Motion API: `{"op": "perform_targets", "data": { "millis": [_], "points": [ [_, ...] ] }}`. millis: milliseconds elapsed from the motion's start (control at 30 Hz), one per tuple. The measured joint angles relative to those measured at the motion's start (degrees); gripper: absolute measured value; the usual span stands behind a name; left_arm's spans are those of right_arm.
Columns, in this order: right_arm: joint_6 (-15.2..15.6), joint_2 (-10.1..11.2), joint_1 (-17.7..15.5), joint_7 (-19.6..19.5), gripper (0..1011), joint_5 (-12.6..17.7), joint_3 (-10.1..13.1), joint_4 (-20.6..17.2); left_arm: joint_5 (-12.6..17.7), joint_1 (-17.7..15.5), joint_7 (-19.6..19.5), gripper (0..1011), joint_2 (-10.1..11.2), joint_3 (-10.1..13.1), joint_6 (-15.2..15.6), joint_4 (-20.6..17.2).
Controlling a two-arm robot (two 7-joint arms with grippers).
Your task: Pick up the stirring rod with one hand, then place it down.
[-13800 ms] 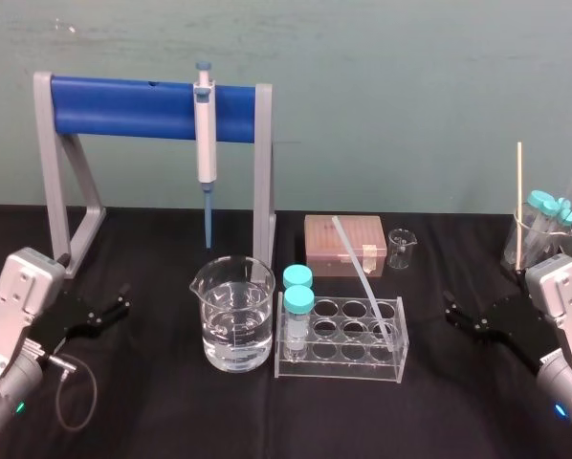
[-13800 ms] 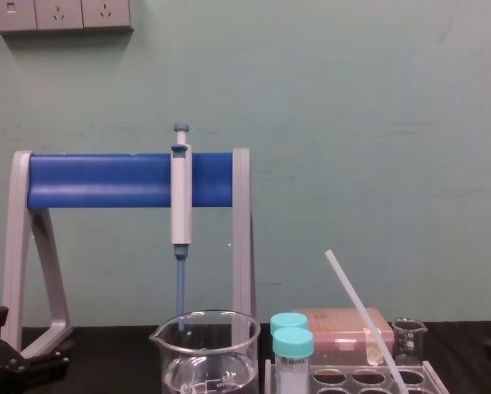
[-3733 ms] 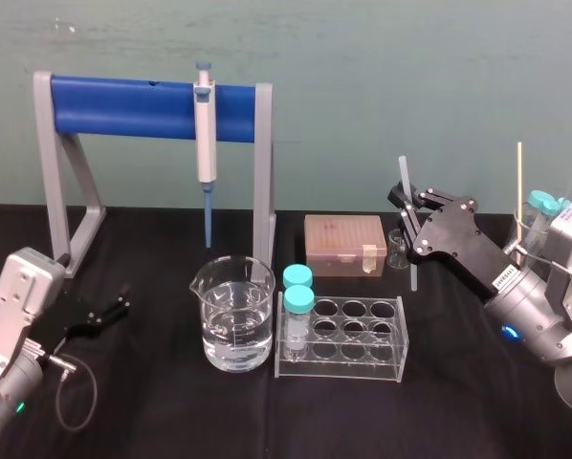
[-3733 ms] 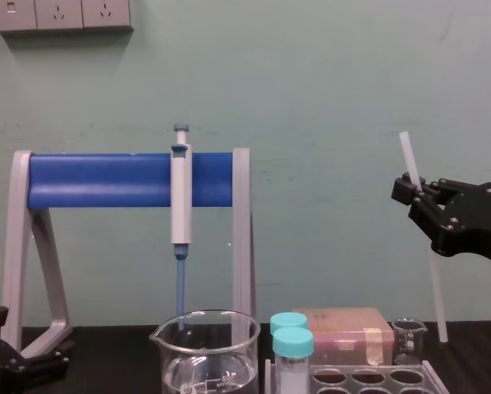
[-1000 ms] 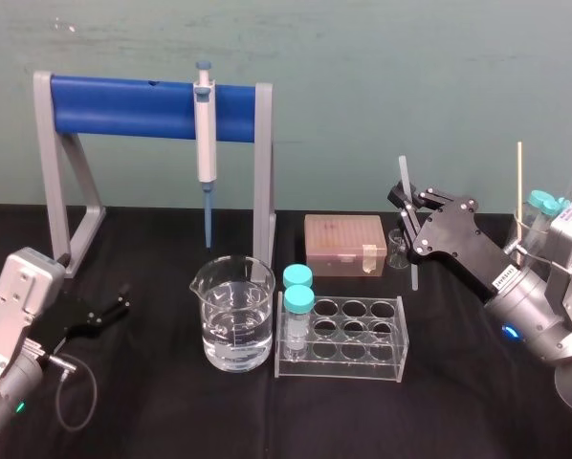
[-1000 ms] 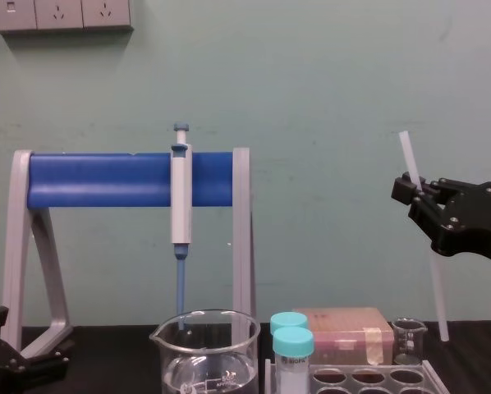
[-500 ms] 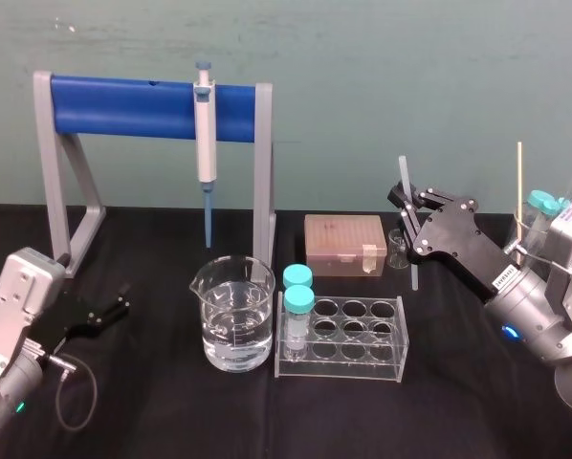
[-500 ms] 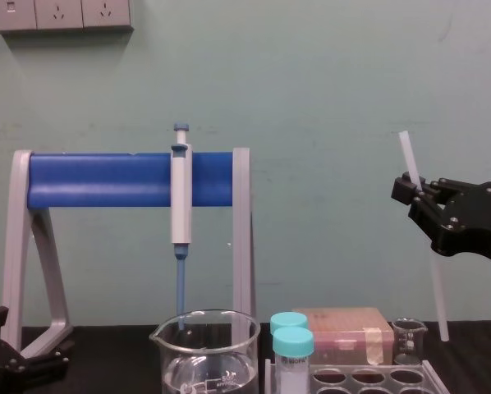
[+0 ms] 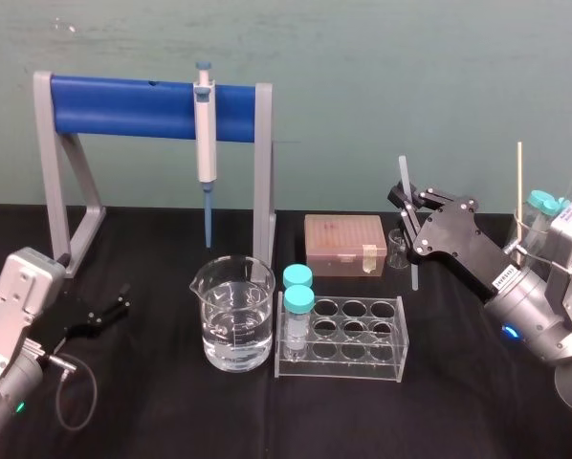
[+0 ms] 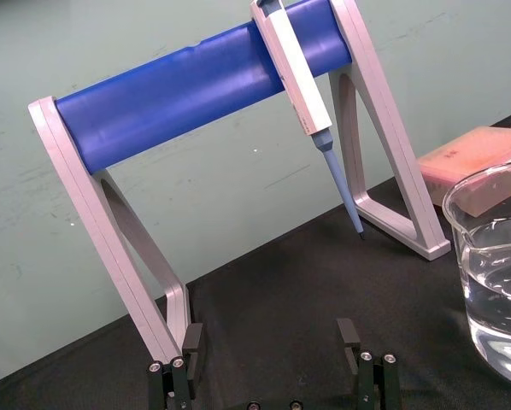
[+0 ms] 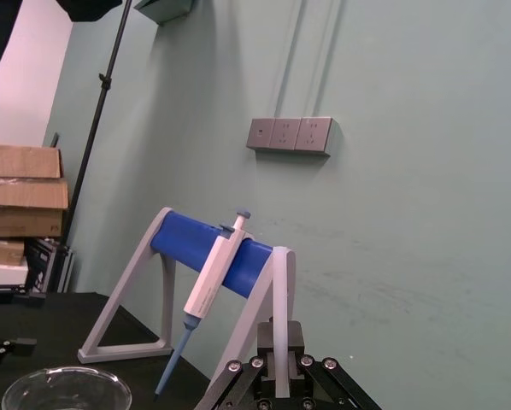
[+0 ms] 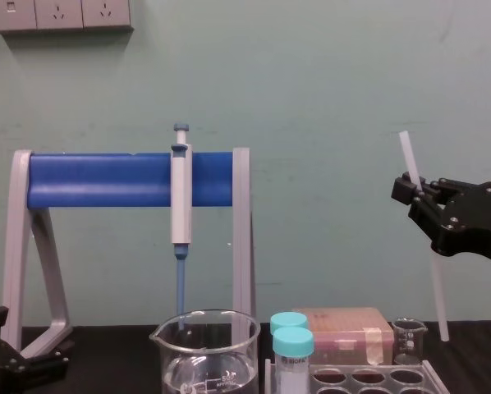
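Lately nothing is changing: the right pincer (image 9: 407,205) is still gripping the stirring rod (image 9: 411,266) near-upright at right of centre, clear of the test-tube rack (image 9: 341,337). Setting it down is pending. The left pincer (image 9: 109,311) is idling open, lower left.

pipette (image 9: 206,134) is hung on blue-barred stand (image 9: 123,107) | beaker (image 9: 234,320), just left of clear rack (image 9: 363,361), is part-filled with clear liquid, possibly water | two teal-capped tubes (image 9: 297,299) are held in rack's left end | pink box (image 9: 343,244) is set behind rack
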Motion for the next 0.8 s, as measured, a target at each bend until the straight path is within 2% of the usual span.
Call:
{"op": "perform_targets", "data": {
  "millis": [633,800],
  "points": [
    [0.0,-0.2,0.1,0.8,79,0.2,0.1,0.3,0.0,0.0,0.0,1000,0.0,0.0,0.0,0.0],
    [0.4,-0.8,0.8,3.4,79,2.4,0.1,1.5,0.0,0.0,0.0,1001,0.0,0.0,0.0,0.0]
  ]
}}
